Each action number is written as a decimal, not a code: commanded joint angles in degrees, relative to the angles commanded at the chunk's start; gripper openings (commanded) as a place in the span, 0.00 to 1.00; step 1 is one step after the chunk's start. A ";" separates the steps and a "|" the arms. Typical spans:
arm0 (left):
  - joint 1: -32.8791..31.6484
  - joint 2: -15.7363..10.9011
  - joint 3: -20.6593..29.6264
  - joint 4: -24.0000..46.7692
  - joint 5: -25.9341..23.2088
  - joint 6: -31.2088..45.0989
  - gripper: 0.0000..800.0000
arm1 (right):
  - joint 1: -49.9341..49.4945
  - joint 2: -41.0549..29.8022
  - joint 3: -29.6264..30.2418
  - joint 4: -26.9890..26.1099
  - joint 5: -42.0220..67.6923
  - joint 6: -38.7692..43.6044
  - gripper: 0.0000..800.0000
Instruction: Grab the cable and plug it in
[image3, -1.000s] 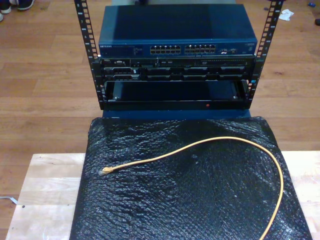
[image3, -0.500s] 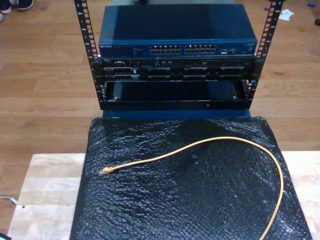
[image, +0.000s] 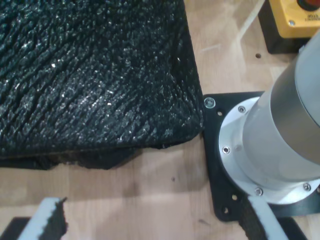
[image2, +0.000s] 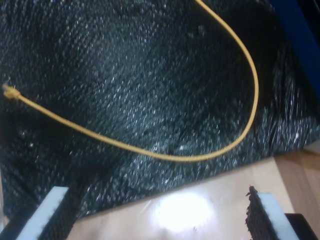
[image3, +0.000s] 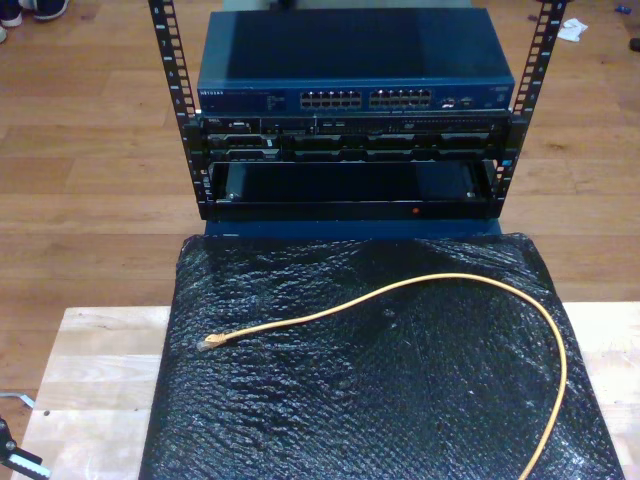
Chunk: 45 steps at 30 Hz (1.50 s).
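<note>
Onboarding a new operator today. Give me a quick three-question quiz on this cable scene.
1. True or false: the cable lies loose on the black mat, gripped by nothing.
2. In the exterior view, the cable's plug lies toward which side of the mat? A) that view's left B) that view's right C) off the mat
3. Fill in: the blue switch with two blocks of ports sits at the ___ of the rack.

Key: 1 true; 2 A; 3 top. My second gripper hangs open over the mat's edge; my first gripper is open too.
</note>
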 joint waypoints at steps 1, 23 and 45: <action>0.00 -0.09 0.00 -0.09 0.00 -0.18 1.00 | 0.97 0.18 -0.44 0.18 -0.18 0.44 1.00; 0.09 -0.88 -1.41 -5.71 2.99 -3.60 1.00 | 25.85 6.51 -7.91 0.44 -7.82 12.75 1.00; 0.00 -0.79 0.44 -6.77 2.81 -3.69 1.00 | 46.68 14.24 -8.35 0.00 -21.36 19.43 1.00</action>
